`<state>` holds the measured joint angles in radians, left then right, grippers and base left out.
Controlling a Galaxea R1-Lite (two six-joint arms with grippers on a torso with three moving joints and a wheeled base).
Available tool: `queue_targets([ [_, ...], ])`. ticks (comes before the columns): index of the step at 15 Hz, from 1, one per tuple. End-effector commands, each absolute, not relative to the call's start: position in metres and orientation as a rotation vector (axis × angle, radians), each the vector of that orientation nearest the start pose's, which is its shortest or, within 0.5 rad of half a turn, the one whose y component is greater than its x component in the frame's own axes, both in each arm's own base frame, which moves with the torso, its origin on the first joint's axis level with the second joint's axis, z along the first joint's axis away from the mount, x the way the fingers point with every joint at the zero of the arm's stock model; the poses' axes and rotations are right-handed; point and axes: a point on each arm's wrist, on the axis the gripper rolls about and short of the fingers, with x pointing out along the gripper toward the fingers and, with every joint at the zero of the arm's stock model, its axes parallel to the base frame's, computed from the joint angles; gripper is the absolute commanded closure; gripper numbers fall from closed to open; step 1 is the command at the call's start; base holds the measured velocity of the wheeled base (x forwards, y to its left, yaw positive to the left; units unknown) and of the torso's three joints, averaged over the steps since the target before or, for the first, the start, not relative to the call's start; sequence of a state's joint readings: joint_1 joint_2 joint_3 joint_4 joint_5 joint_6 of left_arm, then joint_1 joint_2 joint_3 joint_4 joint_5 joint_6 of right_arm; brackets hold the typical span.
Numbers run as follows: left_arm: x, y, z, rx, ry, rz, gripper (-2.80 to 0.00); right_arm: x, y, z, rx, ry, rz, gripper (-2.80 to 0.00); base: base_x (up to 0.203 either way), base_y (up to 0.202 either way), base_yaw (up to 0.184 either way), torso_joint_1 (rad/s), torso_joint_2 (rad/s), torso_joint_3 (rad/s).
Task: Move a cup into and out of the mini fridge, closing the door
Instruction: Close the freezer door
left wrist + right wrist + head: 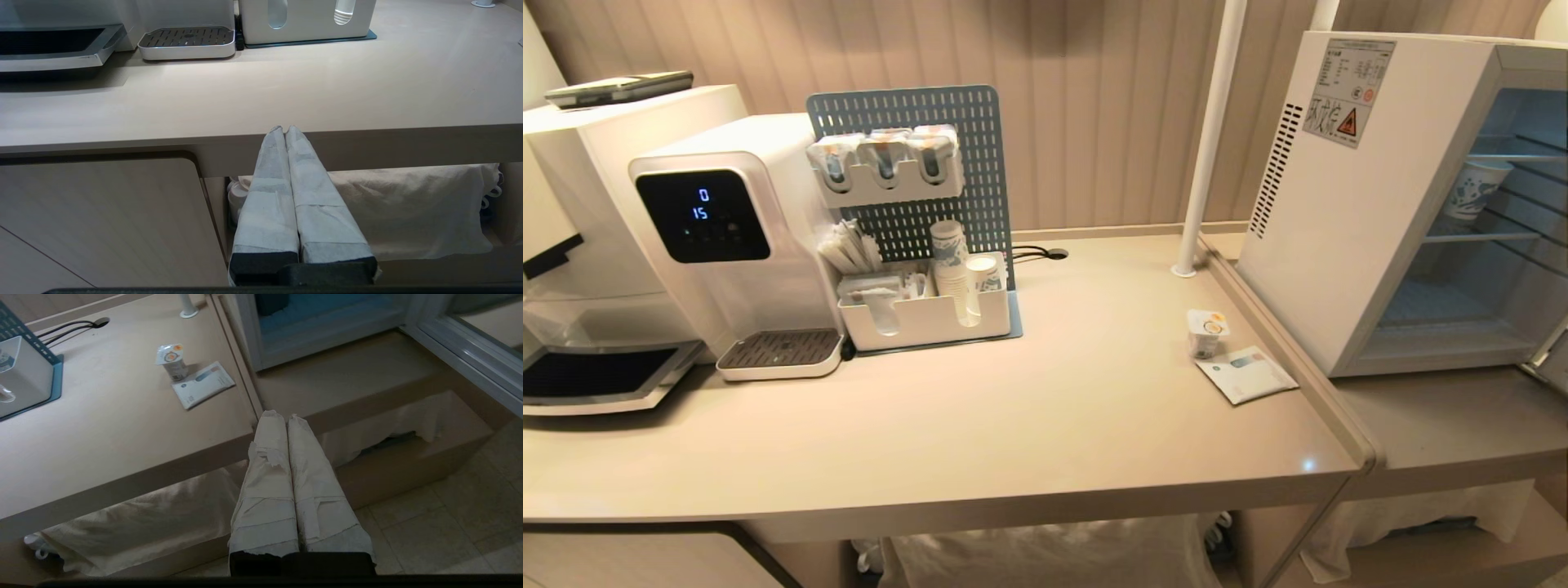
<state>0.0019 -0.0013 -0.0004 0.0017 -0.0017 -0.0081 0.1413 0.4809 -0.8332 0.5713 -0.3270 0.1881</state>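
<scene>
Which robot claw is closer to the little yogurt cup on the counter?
The right claw. It hangs shut off the counter's front edge, cup ahead. The left claw is shut farther along, also off the front edge.

The beige worktop (1029, 408) carries a coffee machine (596, 269) and a water dispenser (727, 245) at its left, then a white organiser tray (927, 322) of paper cups. Near its right edge the cup (1207, 332) stands touching a leaflet (1247, 374). The mini fridge (1372, 204) sits on the lower worktop (1445, 425) alongside.
</scene>
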Motion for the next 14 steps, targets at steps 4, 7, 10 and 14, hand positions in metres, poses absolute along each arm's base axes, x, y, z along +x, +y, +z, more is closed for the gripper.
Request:
queue_targets([
  [4, -0.023, 0.000, 0.075, -0.009, 0.002, 0.002, 0.00, -0.118, -0.008, 0.184, 0.176, 0.025, -0.261, 0.00, 0.000, 0.000, 0.000, 0.000, 0.00, 0.000],
  [7, -0.023, 0.000, 0.075, -0.008, 0.002, 0.002, 0.00, -0.100, -0.007, 0.149, 0.176, 0.096, -0.277, 0.00, 0.000, 0.000, 0.000, 0.000, 0.00, 0.000],
  [10, -0.023, 0.000, 0.075, -0.009, 0.002, 0.002, 0.00, -0.044, -0.005, 0.108, 0.095, 0.024, -0.205, 0.00, 0.000, 0.000, 0.000, 0.000, 0.00, 0.000],
  [14, -0.023, 0.000, 0.075, -0.008, 0.002, 0.002, 0.00, -0.022, -0.001, 0.073, 0.012, -0.001, -0.033, 0.00, 0.000, 0.000, 0.000, 0.000, 0.00, 0.000],
])
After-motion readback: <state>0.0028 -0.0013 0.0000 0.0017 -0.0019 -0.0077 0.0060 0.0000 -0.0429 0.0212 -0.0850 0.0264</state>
